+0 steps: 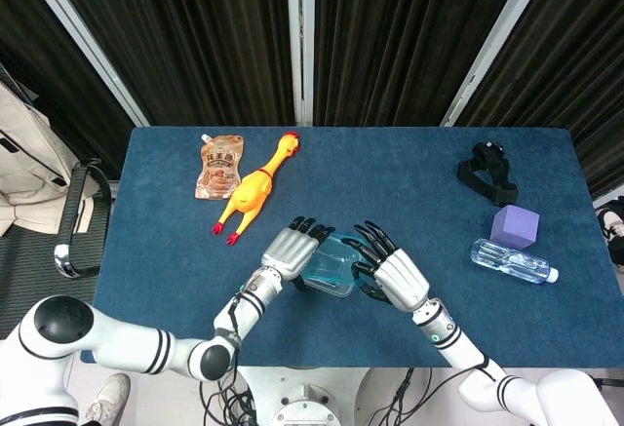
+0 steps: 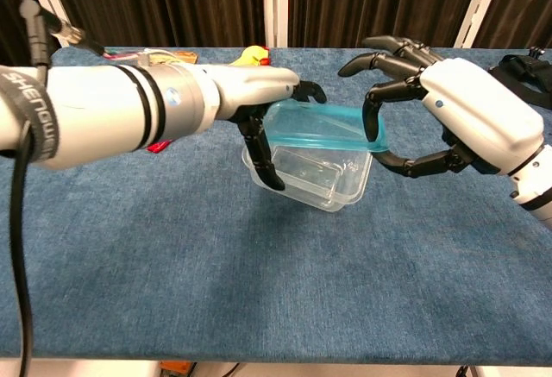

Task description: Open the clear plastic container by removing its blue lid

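The clear plastic container (image 2: 315,179) sits turned at an angle at the table's near middle. Its blue lid (image 2: 323,122) lies slanted above it, parted from the rim on the left side and clear of it on the right too. My left hand (image 2: 259,105) grips the container's left end, fingers over the top and thumb down its front wall. My right hand (image 2: 453,118) holds the lid's right edge between curled fingers and thumb. In the head view, the left hand (image 1: 288,251) and right hand (image 1: 395,275) flank the container (image 1: 327,268), hiding only its ends.
A yellow rubber chicken (image 1: 255,184) and a snack pouch (image 1: 220,165) lie at the back left. On the right are a black strap (image 1: 489,174), a purple cube (image 1: 515,225) and a water bottle (image 1: 512,260). A chair (image 1: 78,216) stands off the table's left edge.
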`<state>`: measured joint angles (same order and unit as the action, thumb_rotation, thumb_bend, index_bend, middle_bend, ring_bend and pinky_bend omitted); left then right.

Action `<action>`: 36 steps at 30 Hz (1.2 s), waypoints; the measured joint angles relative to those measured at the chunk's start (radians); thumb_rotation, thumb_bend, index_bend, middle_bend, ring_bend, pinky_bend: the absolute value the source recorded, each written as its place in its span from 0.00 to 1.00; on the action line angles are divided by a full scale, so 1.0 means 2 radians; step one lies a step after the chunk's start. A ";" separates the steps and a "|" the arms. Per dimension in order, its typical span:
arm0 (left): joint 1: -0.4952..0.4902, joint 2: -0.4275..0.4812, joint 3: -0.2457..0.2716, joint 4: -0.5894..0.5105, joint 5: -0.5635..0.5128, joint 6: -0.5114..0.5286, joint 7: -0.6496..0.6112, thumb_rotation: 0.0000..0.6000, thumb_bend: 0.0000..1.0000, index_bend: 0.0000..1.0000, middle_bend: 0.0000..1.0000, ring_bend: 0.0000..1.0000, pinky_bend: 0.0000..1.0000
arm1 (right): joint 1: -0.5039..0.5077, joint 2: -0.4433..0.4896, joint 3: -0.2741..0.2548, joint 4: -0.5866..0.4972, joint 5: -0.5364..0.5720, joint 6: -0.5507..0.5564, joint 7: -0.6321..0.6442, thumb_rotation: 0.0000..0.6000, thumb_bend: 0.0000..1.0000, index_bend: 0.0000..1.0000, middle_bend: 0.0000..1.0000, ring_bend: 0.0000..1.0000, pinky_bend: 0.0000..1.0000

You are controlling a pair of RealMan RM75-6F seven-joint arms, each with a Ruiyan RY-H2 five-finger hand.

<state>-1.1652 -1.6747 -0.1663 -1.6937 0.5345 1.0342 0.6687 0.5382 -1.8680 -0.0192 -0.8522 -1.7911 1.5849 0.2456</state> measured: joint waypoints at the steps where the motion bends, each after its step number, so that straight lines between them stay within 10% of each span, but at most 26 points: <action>1: 0.003 0.002 0.001 -0.002 0.006 0.002 -0.002 1.00 0.00 0.06 0.06 0.00 0.05 | 0.001 0.002 0.001 -0.001 0.000 0.001 -0.002 1.00 0.93 0.65 0.19 0.00 0.00; 31: 0.159 0.113 0.038 -0.033 0.167 0.073 -0.133 1.00 0.00 0.06 0.06 0.00 0.01 | -0.031 0.068 0.060 0.048 0.068 0.031 -0.027 1.00 0.93 0.62 0.16 0.00 0.00; 36: 0.185 0.117 0.047 -0.016 0.188 0.088 -0.138 1.00 0.00 0.06 0.06 0.00 0.01 | -0.039 0.055 0.061 0.092 0.093 -0.012 0.003 1.00 0.72 0.22 0.03 0.00 0.00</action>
<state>-0.7960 -1.4399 -0.0729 -1.7257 0.9111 1.2101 0.3917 0.4597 -1.7572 0.1021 -0.6672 -1.6048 1.5608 0.2526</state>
